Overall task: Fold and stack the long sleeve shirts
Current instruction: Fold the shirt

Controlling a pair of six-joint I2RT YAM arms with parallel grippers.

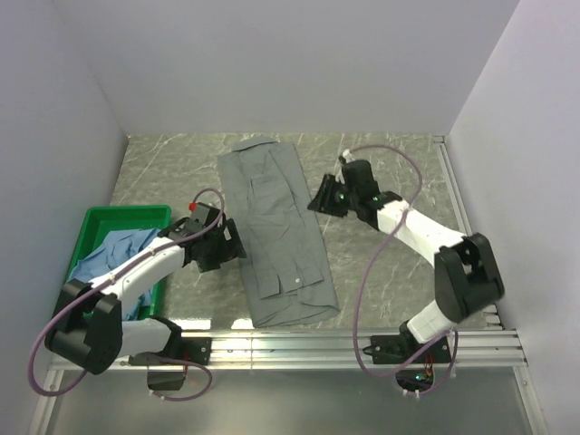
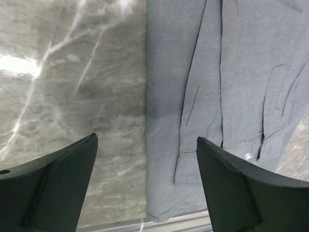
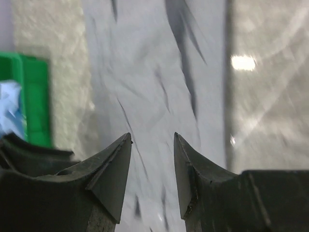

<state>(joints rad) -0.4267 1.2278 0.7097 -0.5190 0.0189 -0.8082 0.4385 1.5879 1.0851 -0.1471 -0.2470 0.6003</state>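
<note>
At the near edge of the table (image 1: 390,181), on my left, sits the green plastic bin (image 1: 93,223). The light blue shirt (image 1: 113,254) lies crumpled inside it, bunched up. In the right wrist view the same bin and a scrap of that blue cloth show at the left margin, blurred.

Just beside the bin, the left gripper (image 1: 228,246) hangs over the marble-patterned tabletop with its claw spread wide and nothing between the fingers. From its wrist camera I see the long left edge of the grey-green shirt (image 1: 281,236) running straight down between the two fingertips, bare table on one side and cloth on the other.

That grey-green shirt lies flat in the middle of the table, folded lengthwise into a long strip that runs from the aluminium rail (image 1: 299,340) at the front toward the far wall. A small white button (image 2: 247,156) shows on a cuff near its front end.

Farther back, the right gripper (image 1: 322,199) hovers at the strip's right edge. Its claw is parted by a narrow gap and it grips nothing; creased cloth shows below it.
</note>
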